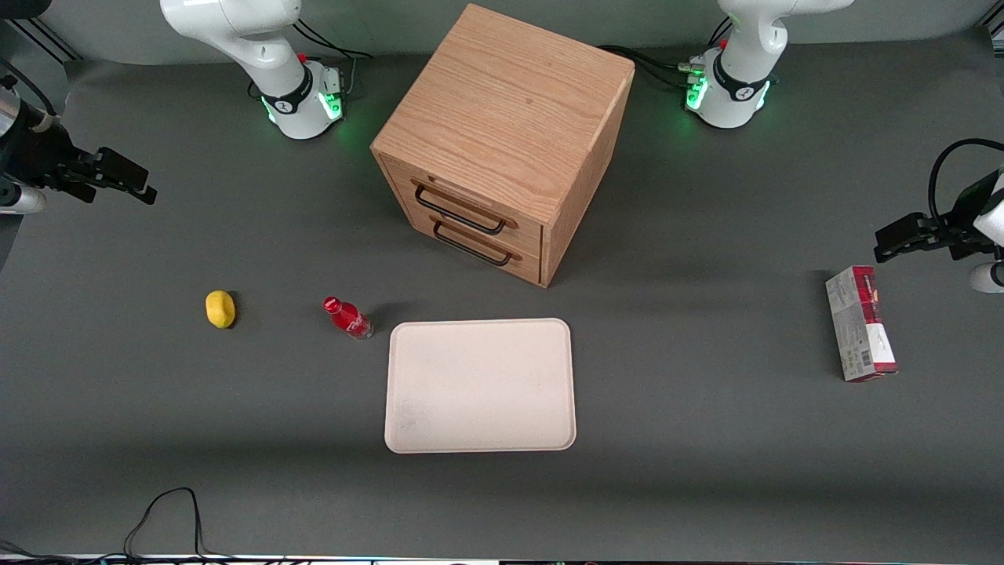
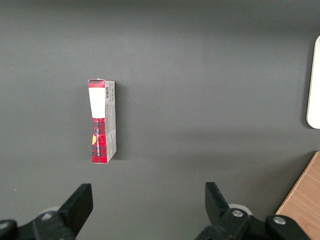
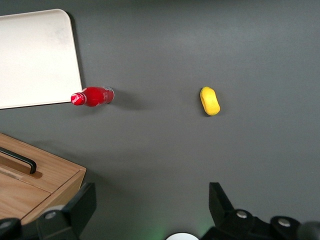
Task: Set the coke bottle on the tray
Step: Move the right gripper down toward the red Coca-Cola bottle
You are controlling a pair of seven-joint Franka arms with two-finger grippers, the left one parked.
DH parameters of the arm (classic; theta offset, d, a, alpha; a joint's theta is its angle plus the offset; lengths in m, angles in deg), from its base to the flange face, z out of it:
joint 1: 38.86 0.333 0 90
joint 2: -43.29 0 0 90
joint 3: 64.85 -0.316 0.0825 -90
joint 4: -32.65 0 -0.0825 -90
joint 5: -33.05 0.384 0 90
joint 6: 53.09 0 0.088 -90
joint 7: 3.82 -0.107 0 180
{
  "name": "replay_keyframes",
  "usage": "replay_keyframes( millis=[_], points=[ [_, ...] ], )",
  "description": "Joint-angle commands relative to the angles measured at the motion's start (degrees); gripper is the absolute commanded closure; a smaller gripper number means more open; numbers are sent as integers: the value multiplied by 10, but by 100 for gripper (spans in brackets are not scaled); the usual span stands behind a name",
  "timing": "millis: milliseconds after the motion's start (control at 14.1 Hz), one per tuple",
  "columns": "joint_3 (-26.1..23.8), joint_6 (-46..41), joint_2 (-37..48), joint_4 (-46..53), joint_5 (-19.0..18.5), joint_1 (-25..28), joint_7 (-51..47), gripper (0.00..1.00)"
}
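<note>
The coke bottle [image 1: 347, 318] is small, with a red cap, red label and clear base. It stands on the dark table just off the corner of the cream tray [image 1: 480, 386] that is farthest from the front camera, on the working arm's side. It also shows in the right wrist view [image 3: 93, 96], beside the tray [image 3: 37, 57]. My right gripper [image 1: 125, 182] hangs high at the working arm's end of the table, far from the bottle. It is open and empty, with its fingers [image 3: 80, 205] spread wide over bare table.
A yellow lemon [image 1: 220, 308] lies beside the bottle, toward the working arm's end. A wooden drawer cabinet [image 1: 502, 141] stands farther from the front camera than the tray. A red-and-grey carton [image 1: 860, 323] lies toward the parked arm's end.
</note>
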State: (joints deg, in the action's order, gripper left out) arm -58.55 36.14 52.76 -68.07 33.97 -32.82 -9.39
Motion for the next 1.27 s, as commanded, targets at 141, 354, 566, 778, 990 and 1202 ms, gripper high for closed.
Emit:
replay_keyframes(
  millis=[141,354,566,778,990,1202],
  points=[
    [-4,-27,-46,62,-7,13,-1,0],
    [-50,-27,-146,174,0,17,-3,0],
    [-108,-27,-252,283,14,18,-87,0],
    [-153,-20,-306,317,11,21,-121,0],
    [-154,-6,-314,297,10,27,-124,0],
    [-154,82,-286,177,8,28,-124,0]
  ],
)
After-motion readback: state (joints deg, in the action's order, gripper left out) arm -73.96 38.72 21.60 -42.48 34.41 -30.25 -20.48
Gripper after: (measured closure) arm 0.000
